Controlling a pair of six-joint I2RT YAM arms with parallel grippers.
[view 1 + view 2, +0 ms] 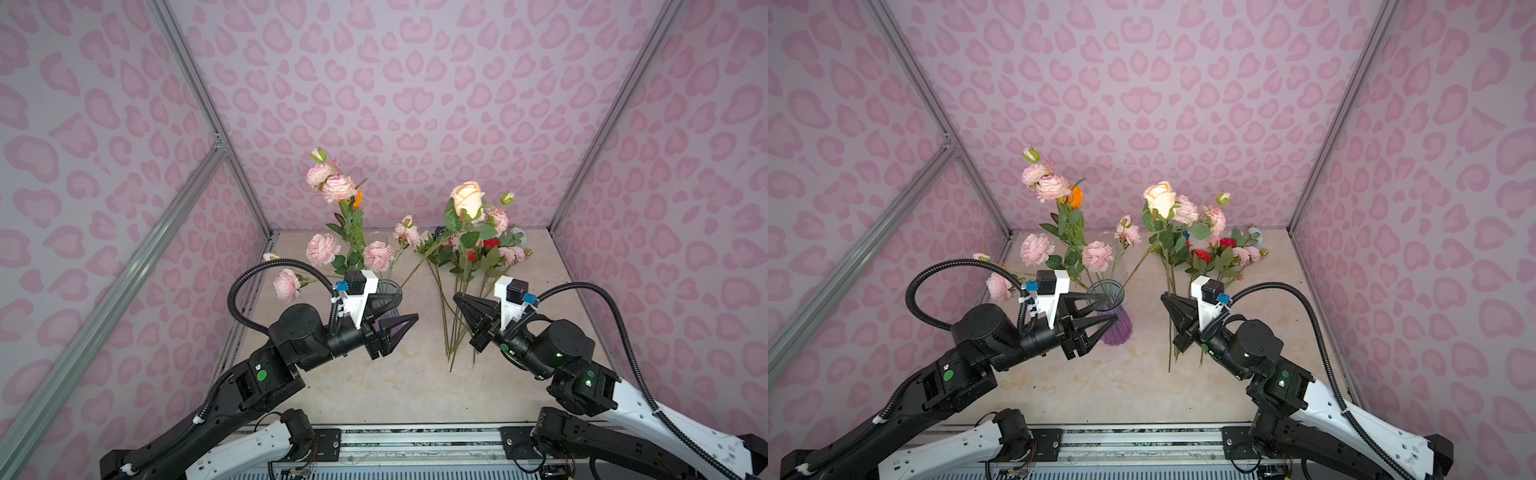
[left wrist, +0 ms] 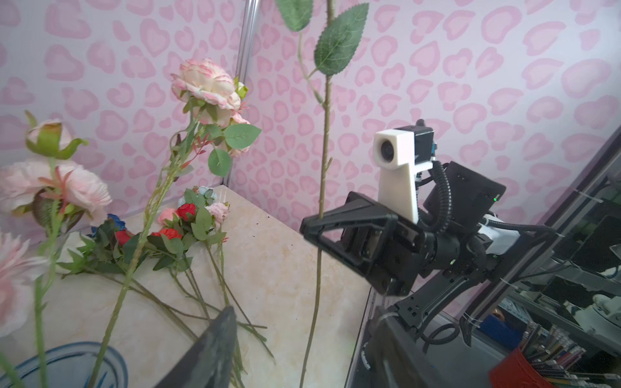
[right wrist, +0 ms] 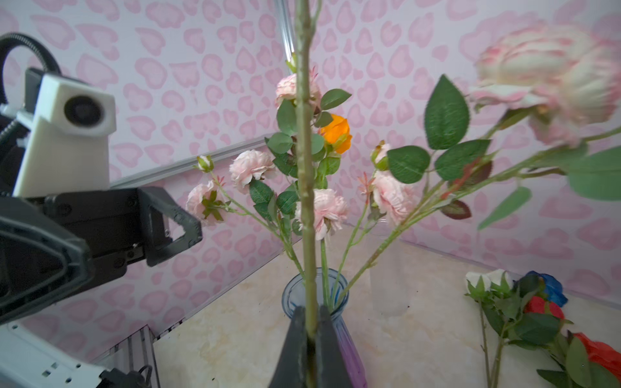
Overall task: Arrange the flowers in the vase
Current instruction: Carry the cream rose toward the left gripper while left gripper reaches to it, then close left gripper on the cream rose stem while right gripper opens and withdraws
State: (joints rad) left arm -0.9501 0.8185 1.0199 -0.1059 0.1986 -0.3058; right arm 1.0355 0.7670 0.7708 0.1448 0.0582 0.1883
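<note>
My right jaws were pinched shut on the thin, knobbly green stem (image 3: 306,201) of a peach rose (image 1: 467,199), holding it upright. My left jaws stood parted, empty, beside the ribbed blue-to-purple glass vase (image 1: 1121,332) of ruffled pink blooms (image 1: 378,255); the other flowers (image 1: 478,253) lay heaped on the marbled tabletop (image 1: 395,374).

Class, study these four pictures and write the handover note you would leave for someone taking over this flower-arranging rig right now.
Left gripper: open, empty, beside the vase.
Right gripper: shut on the stem of a peach rose, held upright.
Done: several pink flowers and an orange flower stand in the vase.
Left to do: put in the held rose, then the loose pile lying on the table to the right of the vase.
</note>
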